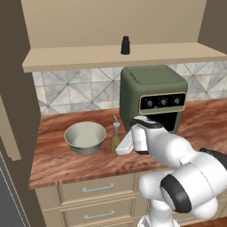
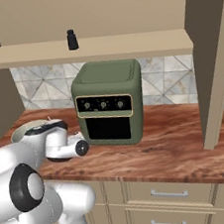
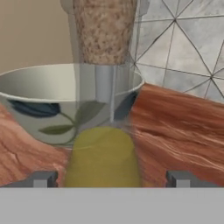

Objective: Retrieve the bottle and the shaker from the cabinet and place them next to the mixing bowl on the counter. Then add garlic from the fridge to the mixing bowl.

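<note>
Right beside the grey ceramic mixing bowl point(image 1: 85, 138) stands the glass oil bottle w/ cork stopper point(image 1: 115, 139), upright on the wood-grain worktop point(image 1: 80, 166), where the task wants it. Gripper point(image 3: 111, 179) jaws spread wide, straddling bottle, not pinching. Small dark shaker point(image 1: 125, 45) waits on cabinet shelf point(image 1: 66, 57) above bowl.

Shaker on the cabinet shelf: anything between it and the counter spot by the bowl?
Nothing visible. The shaker stands alone on the shelf. Below, the bottle already stands beside the bowl, with the open tool around it.
</note>
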Controlling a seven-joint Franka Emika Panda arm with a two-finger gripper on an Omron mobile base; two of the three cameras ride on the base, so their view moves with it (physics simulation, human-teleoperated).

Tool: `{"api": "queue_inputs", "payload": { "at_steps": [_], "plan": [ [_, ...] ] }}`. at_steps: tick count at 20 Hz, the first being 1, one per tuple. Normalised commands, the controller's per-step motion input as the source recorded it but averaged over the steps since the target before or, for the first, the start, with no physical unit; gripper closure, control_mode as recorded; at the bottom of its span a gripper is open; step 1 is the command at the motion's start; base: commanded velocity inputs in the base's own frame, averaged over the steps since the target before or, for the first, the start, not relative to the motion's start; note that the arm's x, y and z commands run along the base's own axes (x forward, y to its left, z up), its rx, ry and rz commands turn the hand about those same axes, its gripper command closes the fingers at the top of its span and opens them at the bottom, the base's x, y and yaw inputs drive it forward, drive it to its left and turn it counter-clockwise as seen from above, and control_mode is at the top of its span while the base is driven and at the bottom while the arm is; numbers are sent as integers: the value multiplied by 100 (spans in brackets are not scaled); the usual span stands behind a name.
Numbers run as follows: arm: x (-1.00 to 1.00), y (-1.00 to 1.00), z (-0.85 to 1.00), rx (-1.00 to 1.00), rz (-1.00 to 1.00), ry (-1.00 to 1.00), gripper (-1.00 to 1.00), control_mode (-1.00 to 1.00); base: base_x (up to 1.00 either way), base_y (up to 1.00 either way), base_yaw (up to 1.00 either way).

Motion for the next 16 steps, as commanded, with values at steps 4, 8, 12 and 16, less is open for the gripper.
{"api": "queue_inputs", "payload": {
  "at_steps": [4, 8, 12, 16],
  "plan": [
    [-23, -24, 17, 2, -3, 0, -100, -100, 0, 0, 0],
    [-40, -26, 73, 4, -6, 0, -100, -100, 0, 0, 0],
    [-38, -28, 85, 4, -8, 8, -100, -100, 0, 0, 0],
    [-40, -32, 68, 0, -16, 21, -100, -100, 0, 0, 0]
  ]
}}
